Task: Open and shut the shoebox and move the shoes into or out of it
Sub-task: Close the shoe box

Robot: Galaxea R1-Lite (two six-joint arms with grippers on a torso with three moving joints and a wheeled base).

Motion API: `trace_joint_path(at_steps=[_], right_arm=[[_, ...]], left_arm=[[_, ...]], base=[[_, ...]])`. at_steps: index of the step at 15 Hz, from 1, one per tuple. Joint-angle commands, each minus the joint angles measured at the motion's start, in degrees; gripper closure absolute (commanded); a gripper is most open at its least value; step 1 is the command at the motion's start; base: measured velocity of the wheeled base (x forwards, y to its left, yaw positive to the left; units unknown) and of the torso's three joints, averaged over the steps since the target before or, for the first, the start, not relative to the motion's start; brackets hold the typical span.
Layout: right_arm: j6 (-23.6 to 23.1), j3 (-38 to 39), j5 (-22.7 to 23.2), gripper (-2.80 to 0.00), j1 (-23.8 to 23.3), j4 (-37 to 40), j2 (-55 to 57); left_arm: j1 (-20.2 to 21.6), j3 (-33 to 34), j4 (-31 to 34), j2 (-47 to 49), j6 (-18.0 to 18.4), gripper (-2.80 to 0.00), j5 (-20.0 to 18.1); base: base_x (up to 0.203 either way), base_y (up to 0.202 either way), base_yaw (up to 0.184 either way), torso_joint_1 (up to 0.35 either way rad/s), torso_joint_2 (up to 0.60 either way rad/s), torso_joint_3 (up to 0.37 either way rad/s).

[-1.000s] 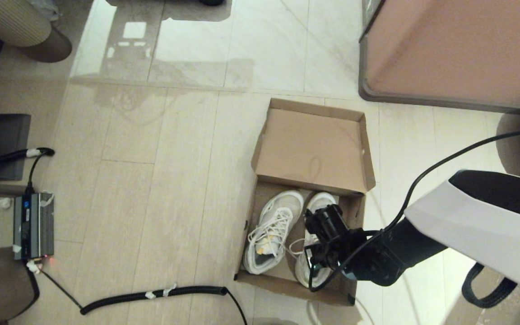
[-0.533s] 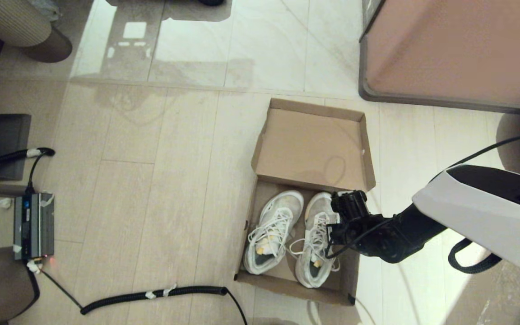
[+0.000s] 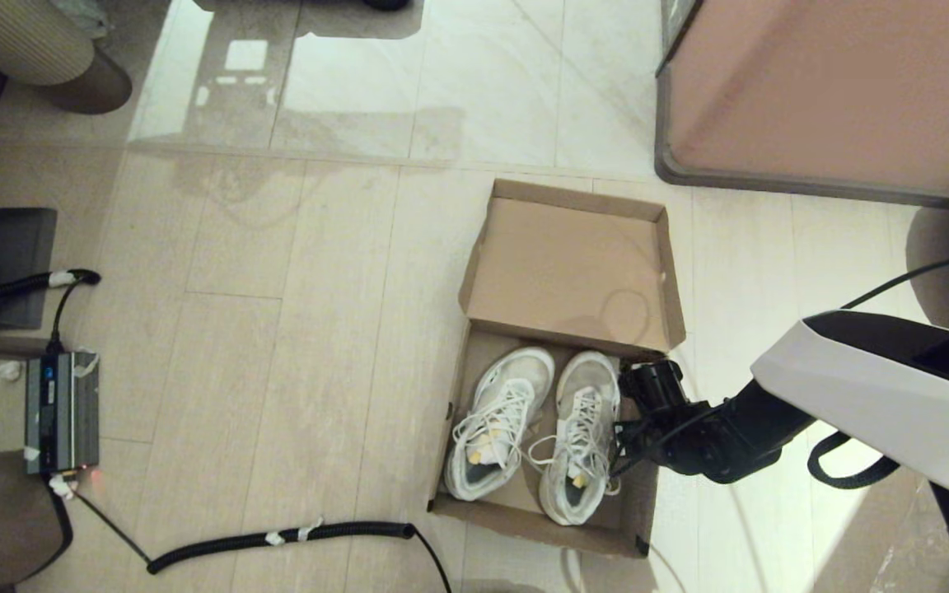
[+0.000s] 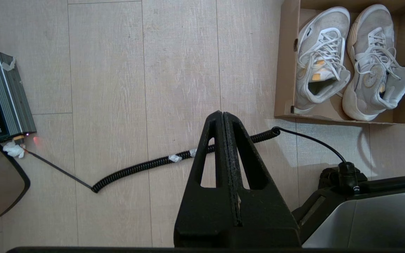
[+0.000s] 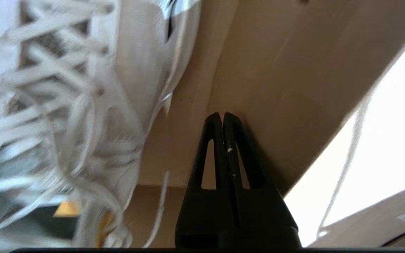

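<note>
The brown cardboard shoebox (image 3: 524, 523) stands open on the floor, its lid (image 3: 565, 263) flipped back flat. Both white lace-up shoes lie side by side inside it, the left shoe (image 3: 495, 420) and the right shoe (image 3: 583, 432). My right gripper (image 3: 624, 445) is shut and empty, down inside the box between the right shoe (image 5: 118, 88) and the box's right wall (image 5: 287, 116), its tips (image 5: 222, 114) close to the cardboard. My left gripper (image 4: 222, 113) is shut and empty above the floor, left of the box (image 4: 282, 88) and near its front.
A large pinkish-brown furniture block with a grey rim (image 3: 837, 91) stands behind the box to the right. A coiled black cable (image 3: 277, 539) runs along the floor in front of the box. A grey power unit (image 3: 61, 412) sits at the left.
My right gripper has moved off the right shoe towards the box's right wall, so the shoe now shows whole. Both shoes and the box stay where they were.
</note>
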Motion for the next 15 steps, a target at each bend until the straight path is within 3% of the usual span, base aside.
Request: trace_joint_path(at_steps=[1, 5, 8, 11, 15], right_arm=[[-2.1, -0.6, -0.1, 0.0, -2.1, -0.2, 0.6], [-4.3, -5.8, -0.1, 0.0, -4.1, -0.2, 2.4], [-4.4, -6.0, 1.7, 0.0, -3.0, -1.6, -0.5], [-3.8, -0.4, 6.3, 0.0, 2.5, -3.0, -9.0], [-3.9, 10.7, 7.3, 0.0, 9.3, -5.6, -19.8]], left_arm=[[0.0, 0.0, 0.0, 0.0, 0.0, 0.0, 0.0], [0.0, 0.0, 0.0, 0.0, 0.0, 0.0, 0.0], [0.0, 0.0, 0.0, 0.0, 0.0, 0.0, 0.0], [0.0, 0.0, 0.0, 0.0, 0.0, 0.0, 0.0], [0.0, 0.0, 0.0, 0.1, 0.0, 0.0, 0.0]], base=[[0.0, 0.0, 0.0, 0.0, 0.0, 0.0], [0.0, 0.0, 0.0, 0.0, 0.0, 0.0], [0.0, 0.0, 0.0, 0.0, 0.0, 0.0], [0.0, 0.0, 0.0, 0.0, 0.0, 0.0], [0.0, 0.0, 0.0, 0.0, 0.0, 0.0]])
